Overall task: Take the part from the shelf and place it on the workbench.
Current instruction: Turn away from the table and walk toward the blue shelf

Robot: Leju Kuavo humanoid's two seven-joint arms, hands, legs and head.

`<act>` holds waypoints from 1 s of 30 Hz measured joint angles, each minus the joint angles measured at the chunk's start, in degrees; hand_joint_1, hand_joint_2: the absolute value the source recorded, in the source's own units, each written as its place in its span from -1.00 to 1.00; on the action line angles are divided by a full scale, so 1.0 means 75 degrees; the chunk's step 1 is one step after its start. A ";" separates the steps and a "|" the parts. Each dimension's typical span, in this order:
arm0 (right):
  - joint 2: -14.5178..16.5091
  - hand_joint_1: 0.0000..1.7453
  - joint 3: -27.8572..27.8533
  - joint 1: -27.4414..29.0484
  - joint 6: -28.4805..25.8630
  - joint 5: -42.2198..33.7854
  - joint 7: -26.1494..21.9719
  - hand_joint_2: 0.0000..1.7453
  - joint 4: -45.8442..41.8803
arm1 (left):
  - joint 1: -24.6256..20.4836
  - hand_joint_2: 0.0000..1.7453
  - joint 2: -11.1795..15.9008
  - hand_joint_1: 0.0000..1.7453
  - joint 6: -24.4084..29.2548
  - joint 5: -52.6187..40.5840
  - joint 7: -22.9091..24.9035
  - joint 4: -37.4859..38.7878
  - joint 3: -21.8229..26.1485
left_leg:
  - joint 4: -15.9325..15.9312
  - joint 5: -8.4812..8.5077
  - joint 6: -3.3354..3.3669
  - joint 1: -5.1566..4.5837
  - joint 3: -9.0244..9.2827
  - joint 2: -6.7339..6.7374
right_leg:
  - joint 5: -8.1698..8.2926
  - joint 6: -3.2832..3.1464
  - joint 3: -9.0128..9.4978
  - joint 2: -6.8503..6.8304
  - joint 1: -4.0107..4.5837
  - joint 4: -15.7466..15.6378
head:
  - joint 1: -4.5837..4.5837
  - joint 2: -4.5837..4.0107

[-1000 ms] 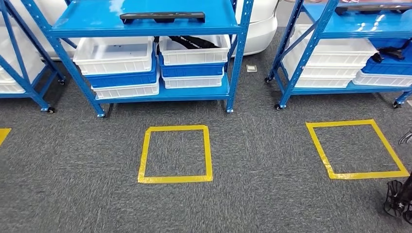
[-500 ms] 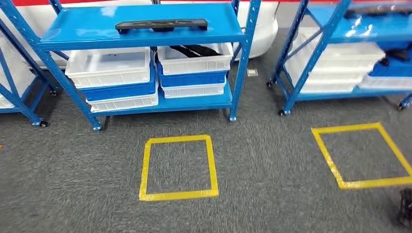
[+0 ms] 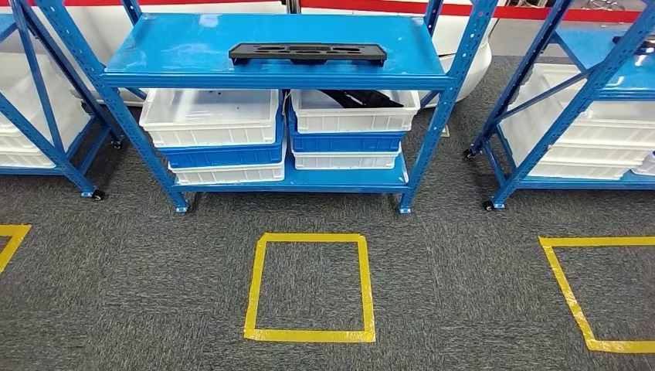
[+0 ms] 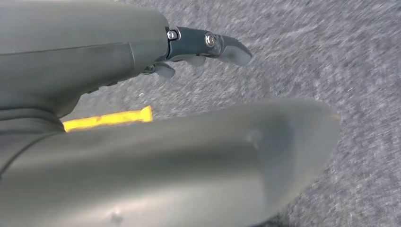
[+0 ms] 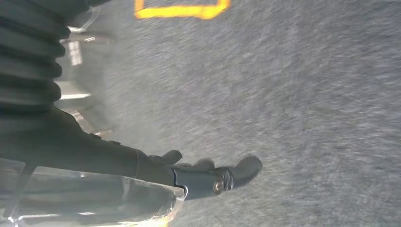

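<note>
2 hands down over grey carpet, left hand (image 4: 189, 52) and right hand (image 5: 208, 177) both empty with fingers loosely apart; flat black oblong plastic part (image 3: 307, 52) well ahead on blue metal shelf (image 3: 193, 46) top, long axis crosswise, neither hand clearly nearer.

Your left hand (image 4: 142, 118) over grey carpet (image 4: 302, 52), holding nothing, dark fingers (image 4: 208, 45) extended, yellow floor tape (image 4: 106, 118) just beside the thumb.

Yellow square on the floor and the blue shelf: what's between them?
Bare grey carpet only, in the head view, between the yellow square and blue shelf.
</note>
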 joint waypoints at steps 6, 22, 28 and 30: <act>0.0082 -1.00 -0.0001 -0.0030 -0.0006 0.0141 0.0016 -1.00 0.0003 | -0.0041 -1.00 0.0065 -1.00 0.0009 -0.0039 -0.0034 -0.0027 0.0028 | 0.1222 -0.0158 -0.0237 0.0064 -0.0460 0.0106 | -0.0226 -0.0332 0.0810 0.0103 -0.0267 -0.0328 | -0.0024 0.0000; 0.0139 -1.00 0.0005 -0.0077 -0.0017 0.0198 0.0006 1.00 0.0004 | 0.0000 -1.00 0.0084 -1.00 -0.0041 -0.0058 -0.0023 0.0005 0.0068 | 0.0254 0.0543 -0.0027 0.0194 -0.0934 0.0093 | -0.1488 0.0095 0.0323 0.0082 -0.0261 0.1755 | 0.0048 0.0000; 0.0136 -1.00 0.0006 0.0004 -0.0028 0.0207 0.0012 1.00 0.0009 | 0.0032 -1.00 0.0053 -1.00 -0.0054 -0.0080 -0.0046 0.0010 0.0069 | 0.0100 0.0168 0.0004 0.0045 -0.0353 0.0025 | -0.0194 0.0226 -0.0314 0.0027 -0.0093 0.0481 | 0.0084 0.0000; 0.0136 -1.00 0.0006 0.0042 -0.0058 0.0211 0.0024 0.50 0.0015 | 0.0043 -1.00 0.0052 -1.00 -0.0062 -0.0082 -0.0047 0.0014 0.0072 | 0.0081 0.0025 0.0037 -0.0020 -0.0283 0.0003 | 0.0337 0.0110 -0.0224 0.0016 -0.0059 -0.0006 | 0.0106 -0.0001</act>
